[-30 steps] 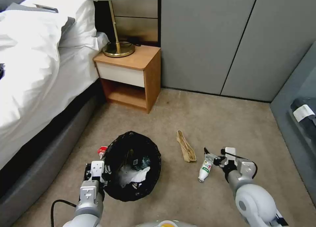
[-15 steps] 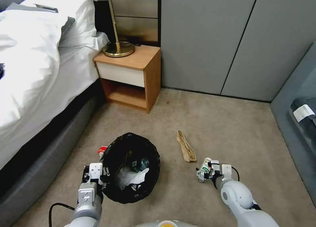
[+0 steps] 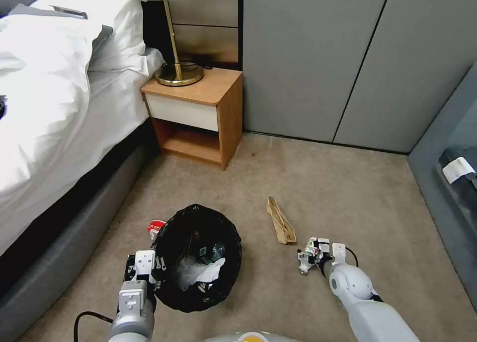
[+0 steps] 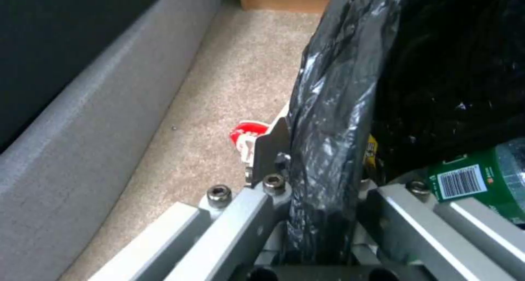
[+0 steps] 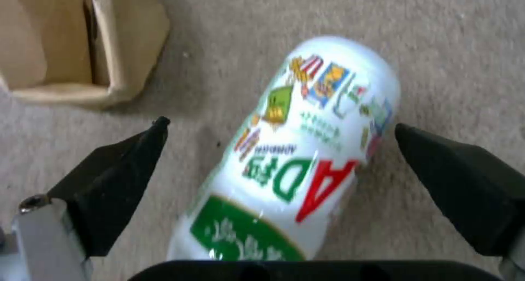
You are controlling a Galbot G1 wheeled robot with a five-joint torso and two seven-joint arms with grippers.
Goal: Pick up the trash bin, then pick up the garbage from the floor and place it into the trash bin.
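The trash bin [image 3: 198, 262], its black liner folded over the rim, holds white tissue and a green bottle [image 4: 481, 182]. My left gripper [image 3: 145, 268] is shut on the bin's near-left rim; in the left wrist view the gripper [image 4: 322, 186] pinches the liner [image 4: 328, 108]. My right gripper [image 3: 309, 257] is down at the carpet, open. Its black fingers [image 5: 115, 174] straddle a small white bottle [image 5: 306, 149] lying on the floor. A tan strip [image 3: 280, 227] lies just beyond the bottle. A red-white packet [image 3: 154, 228] sits on the floor beside the bin's far-left side.
The bed [image 3: 54, 108] and its grey base [image 3: 74, 233] run along the left. A wooden nightstand [image 3: 198, 118] with a brass lamp [image 3: 178, 74] stands behind the bin. Grey wall panels [image 3: 348, 59] close the back and a dark shelf [image 3: 457, 178] sits at the right.
My right gripper dropped from above the floor down to the white bottle and now straddles it. The bin and left gripper shifted slightly nearer to me.
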